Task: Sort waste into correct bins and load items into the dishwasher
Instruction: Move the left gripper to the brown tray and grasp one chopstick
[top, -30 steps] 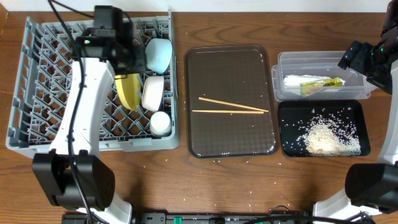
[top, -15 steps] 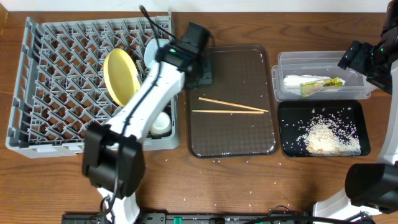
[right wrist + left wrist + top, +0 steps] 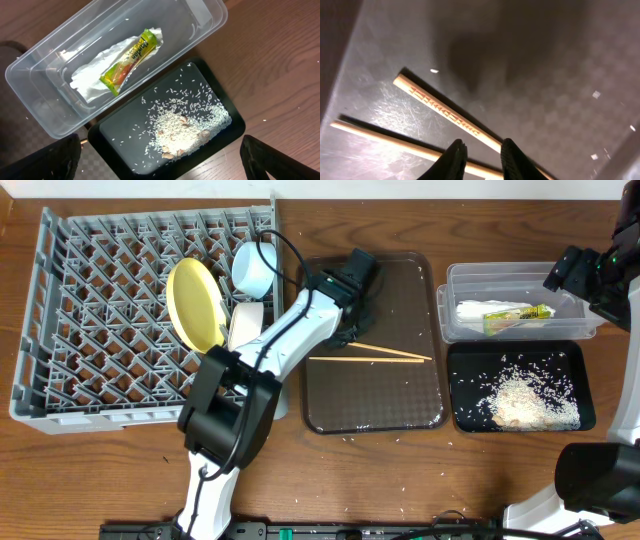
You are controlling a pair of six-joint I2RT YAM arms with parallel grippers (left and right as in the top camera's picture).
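We record the grey dish rack [image 3: 100, 310] filling the left of the overhead view, with the dark brown serving tray [image 3: 372, 395] just beside it at centre. At the right stand the clear plastic tub [image 3: 452, 305] and, directly below it in the frame, the glossy black tray [image 3: 458, 385], the two touching or nearly so. The left gripper [image 3: 482, 157] sits low over the upper middle of the serving tray. Its wrist view shows its fingers [image 3: 454, 159] close together with a narrow gap. One stick of the wooden chopsticks [image 3: 385, 355] runs into that gap, and we cannot tell whether the pads grip it. The right gripper [image 3: 562, 272] hangs above the upper right of the tub, its fingers [image 3: 47, 162] spread wide to the two lower corners of its wrist view, holding nothing. In the right part of the rack the yellow plate [image 3: 195, 305] stands on edge, the light blue bowl [image 3: 255, 268] above and to its right, the white bowl [image 3: 245, 328] just beside the plate's lower right. Both chopsticks lie on the serving tray, crossing near their right ends. Inside the tub the green-and-yellow snack wrapper [image 3: 130, 62] rests on the crumpled white paper [image 3: 87, 80]. White rice [image 3: 187, 132] is heaped in the black tray, and stray grains [image 3: 350, 439] dot the table.
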